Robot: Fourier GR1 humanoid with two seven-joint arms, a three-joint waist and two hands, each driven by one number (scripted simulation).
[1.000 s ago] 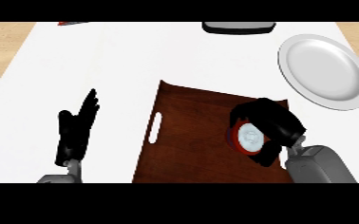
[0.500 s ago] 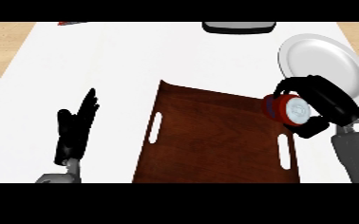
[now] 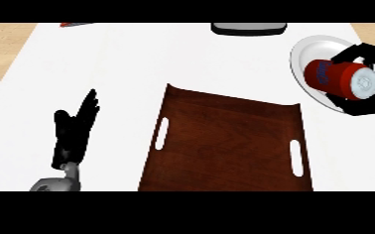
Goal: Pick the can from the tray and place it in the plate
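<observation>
A red can [image 3: 338,78] with a white lid lies tilted in my right hand [image 3: 359,106], whose fingers curl round it. Hand and can are over the white plate [image 3: 306,59] at the counter's right edge; whether the can touches the plate I cannot tell. The brown wooden tray [image 3: 227,139] with two slot handles sits in the middle of the counter and holds nothing. My left hand [image 3: 73,131] rests open at the lower left, fingers straight and pointing up, well apart from the tray.
A dark grey object [image 3: 247,28] sits at the counter's far edge, above the tray. A small red thing [image 3: 75,24] shows at the far left corner. White counter lies between the tray and my left hand.
My right hand lifted the can off the tray's right side and carried it up and to the right, over the plate. The left hand has shifted slightly to the left and up.
</observation>
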